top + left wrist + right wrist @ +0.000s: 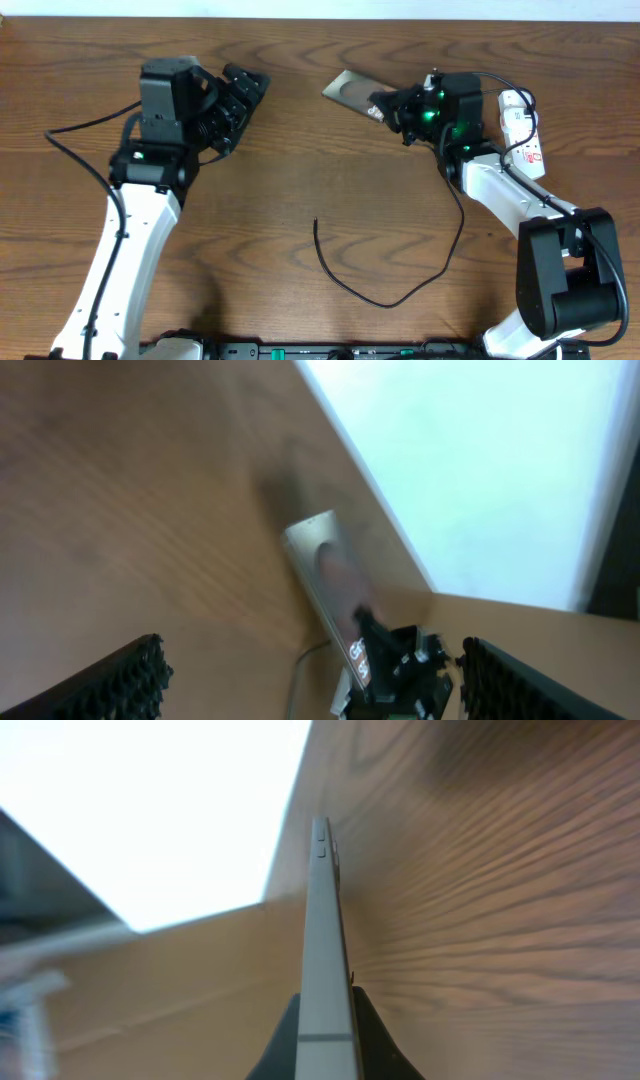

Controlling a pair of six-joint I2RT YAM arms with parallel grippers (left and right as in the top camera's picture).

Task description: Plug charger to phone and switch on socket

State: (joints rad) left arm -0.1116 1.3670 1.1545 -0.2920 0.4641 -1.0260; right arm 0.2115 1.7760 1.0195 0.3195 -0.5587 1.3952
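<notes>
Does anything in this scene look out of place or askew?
Yes. The phone is not lying flat: the right fingers pinch it and hold it up off the table, top centre in the overhead view. The charger cable's free end lies loose, not plugged into the phone.

Overhead evenly lit; wrist views blurred, white glare behind the phone (pixel 325 950).

From my end this reads as a robotics lab bench, not a home or a shop. I'm looking at a plain wood-grain table (pixel 300 150) with a left arm (pixel 130 230) and a right arm (pixel 510 195) mounted at its near edge (green lights glow on their joints), beside a dark rail of electronics (pixel 300 351). A white power strip (pixel 527 145) lies far right. Beyond the far edge I see only a pale blank surface (pixel 300 8).
</notes>
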